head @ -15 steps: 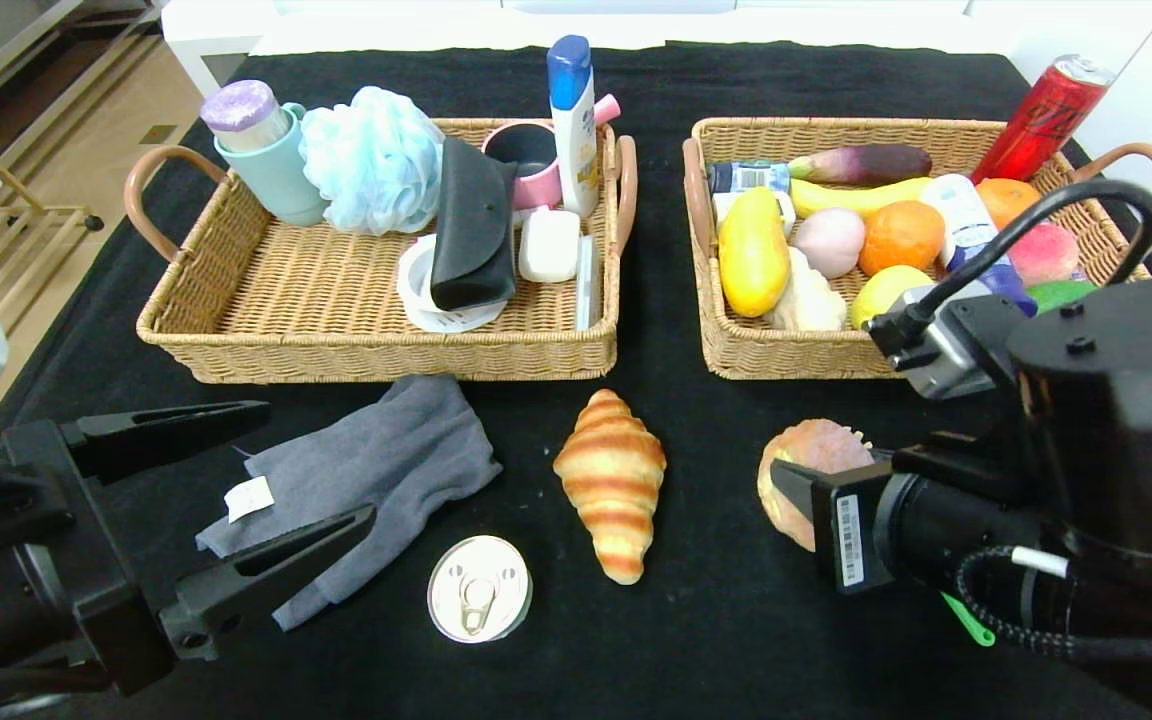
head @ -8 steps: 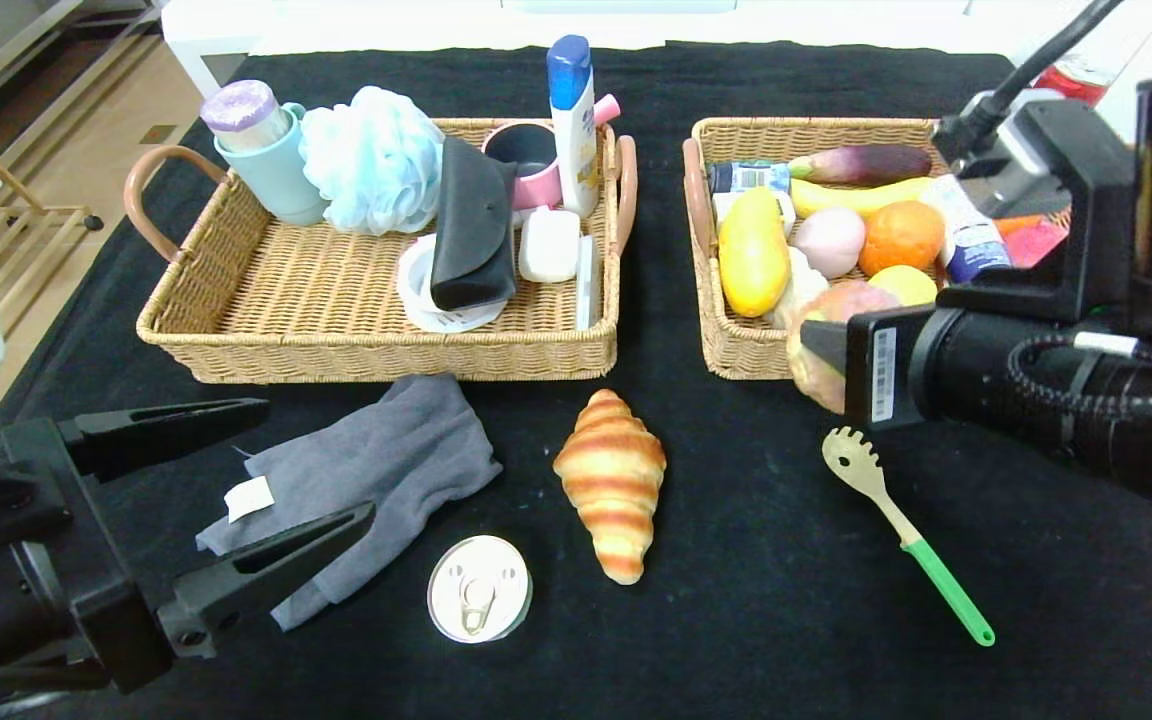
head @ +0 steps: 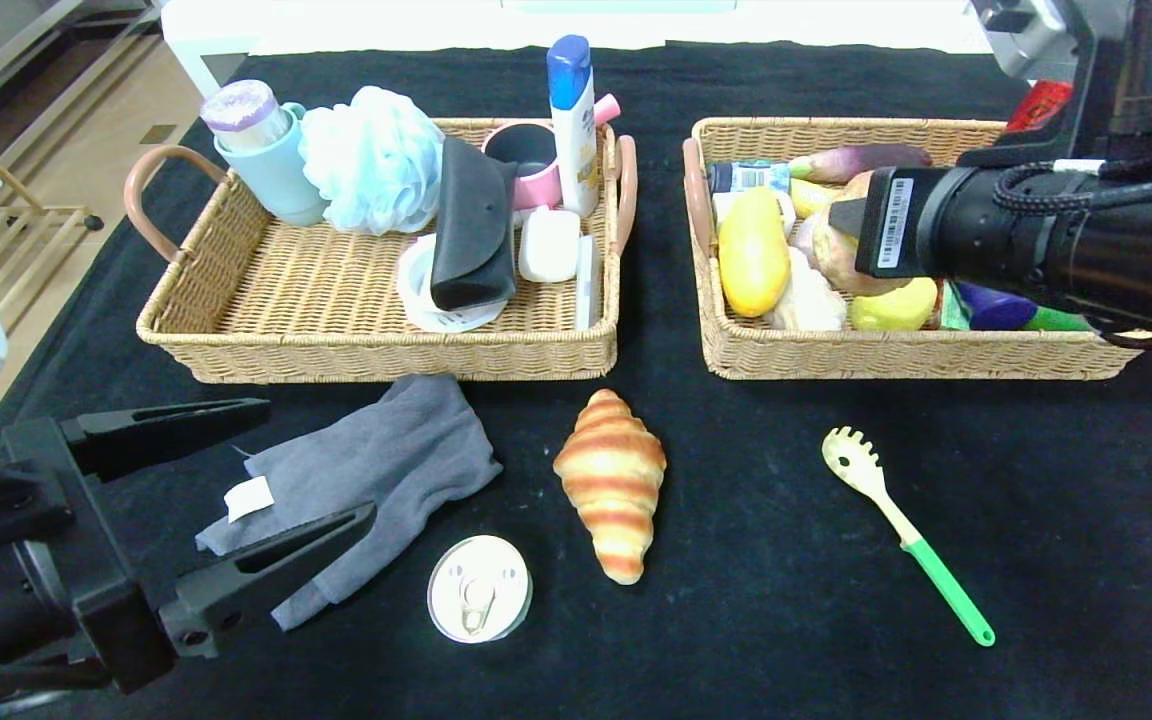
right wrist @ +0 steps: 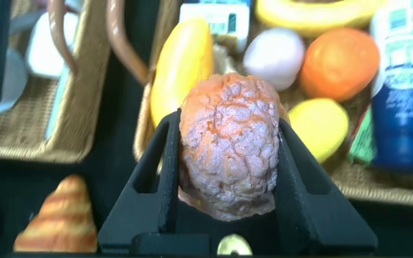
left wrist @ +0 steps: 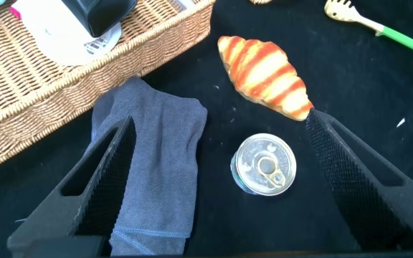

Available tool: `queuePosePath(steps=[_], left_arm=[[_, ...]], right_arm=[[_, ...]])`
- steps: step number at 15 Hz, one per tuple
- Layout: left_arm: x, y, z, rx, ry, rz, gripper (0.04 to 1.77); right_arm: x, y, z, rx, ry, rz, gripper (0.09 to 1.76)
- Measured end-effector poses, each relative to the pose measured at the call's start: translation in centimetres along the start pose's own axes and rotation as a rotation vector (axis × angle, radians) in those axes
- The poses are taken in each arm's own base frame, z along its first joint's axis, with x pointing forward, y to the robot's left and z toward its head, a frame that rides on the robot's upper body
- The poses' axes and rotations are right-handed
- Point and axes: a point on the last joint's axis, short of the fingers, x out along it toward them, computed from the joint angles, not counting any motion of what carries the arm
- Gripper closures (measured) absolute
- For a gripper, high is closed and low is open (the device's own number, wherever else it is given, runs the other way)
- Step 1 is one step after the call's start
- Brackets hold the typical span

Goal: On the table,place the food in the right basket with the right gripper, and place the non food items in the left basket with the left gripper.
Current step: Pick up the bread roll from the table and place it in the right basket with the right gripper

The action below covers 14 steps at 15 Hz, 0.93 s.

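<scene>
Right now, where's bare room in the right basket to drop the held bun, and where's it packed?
The right basket is packed: mango, lemon and bottle leave hardly any wicker bare. The right gripper holds the bun over them. The left basket has bare wicker at its front left; bare cloth lies between croissant and pasta spoon.

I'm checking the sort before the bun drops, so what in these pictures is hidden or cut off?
- Right basket: head view, the right arm covers its far right contents and handle.
- Bun: head view, mostly hidden behind the right gripper; its underside is unseen in the right wrist view.
- Grey cloth: head view, partly covered by the open left gripper.
- Red can: head view, only a sliver shows behind the arm.
</scene>
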Motion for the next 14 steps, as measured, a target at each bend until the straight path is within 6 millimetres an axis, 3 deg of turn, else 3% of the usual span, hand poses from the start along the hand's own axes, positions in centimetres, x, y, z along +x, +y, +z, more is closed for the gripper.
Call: queuePosePath(steps=[10,14], left_arm=[[-0.1,-0.1,0.0,0.002,-0.007,-0.002,0.09],[-0.2,-0.1,0.1,0.003,-0.010,-0.003,0.09]], right_arm=[[6.4,-3.2,1.4,0.042,-0.071,-0.123,1.03],[7.7,-5.1,1.3,0.043,-0.063,-0.159,1.03]])
